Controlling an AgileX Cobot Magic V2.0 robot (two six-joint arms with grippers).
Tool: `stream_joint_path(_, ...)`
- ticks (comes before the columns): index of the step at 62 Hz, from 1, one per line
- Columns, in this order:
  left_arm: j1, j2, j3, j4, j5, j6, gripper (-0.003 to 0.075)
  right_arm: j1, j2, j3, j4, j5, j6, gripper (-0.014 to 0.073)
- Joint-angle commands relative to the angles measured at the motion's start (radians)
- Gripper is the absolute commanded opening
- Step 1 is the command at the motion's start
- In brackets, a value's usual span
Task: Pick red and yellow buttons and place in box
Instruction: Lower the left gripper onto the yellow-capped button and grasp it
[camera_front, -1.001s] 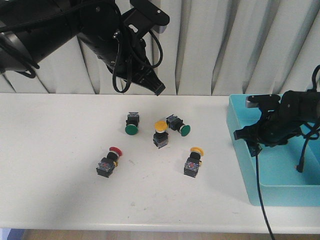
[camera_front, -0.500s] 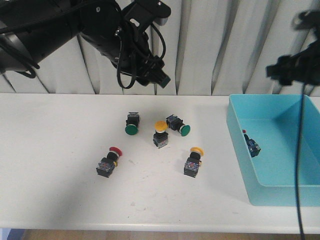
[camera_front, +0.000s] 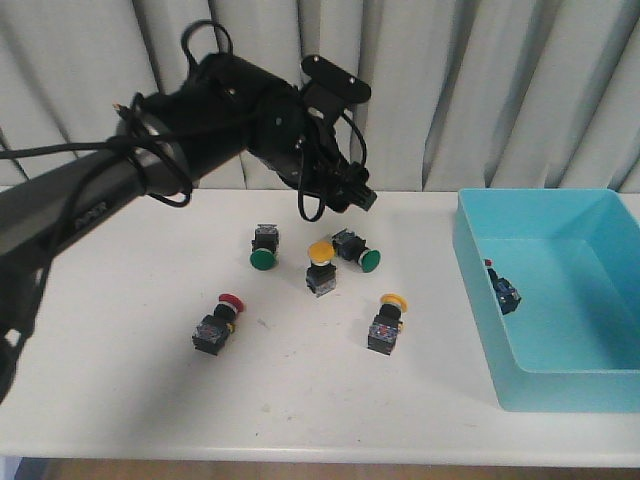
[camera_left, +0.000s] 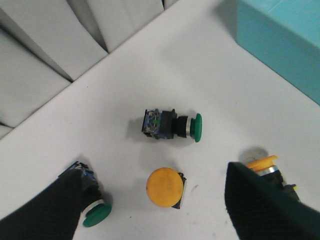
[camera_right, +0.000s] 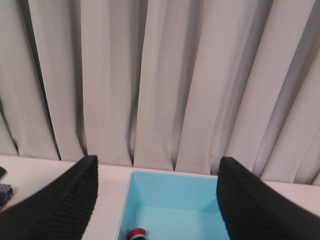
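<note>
Your right gripper (camera_right: 156, 200), jaws spread and empty, has lifted away, leaving one red-capped button (camera_front: 503, 289) in the turquoise plastic box (camera_front: 480, 300) by the right edge. Your left gripper (camera_left: 152, 210), also open, hovers over the upright yellow-capped button (camera_front: 320, 268) near the table's centre.

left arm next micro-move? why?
Probably lower the left gripper, open and empty, straight onto the yellow button. It stands cap-up between the fingers in the wrist view, apart from the green button, and isn't yet in the box.
</note>
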Motion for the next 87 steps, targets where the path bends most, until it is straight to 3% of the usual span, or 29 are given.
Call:
stream_joint_path(1, -0.001, -0.002, -0.062, 0.003, -0.071, -0.032, 0.0577, 0.01, -0.068, 0.075, 0.014, -0.149, -0.005, 0.0502)
stream_joint_path(14, 0.02, 0.108, -0.188, -0.003, -0.026, -0.104, 0.0575, 0.132, -0.083, 0.156, 0.01, -0.106, -0.012, 0.0502)
stream_joint_path(31, 0.03, 0.165, -0.198, -0.032, -0.007, -0.096, 0.0573, 0.219, -0.079, 0.177, 0.011, -0.105, -0.013, 0.0502)
stream_joint_path(51, 0.031, 0.222, -0.198, -0.09, -0.003, -0.06, 0.0503, 0.219, -0.079, 0.177, 0.014, -0.101, -0.01, 0.0502)
stream_joint_path(87, 0.051, 0.257, -0.198, -0.084, 0.09, -0.079, 0.0498, 0.219, -0.079, 0.177, 0.019, -0.102, -0.008, 0.0499)
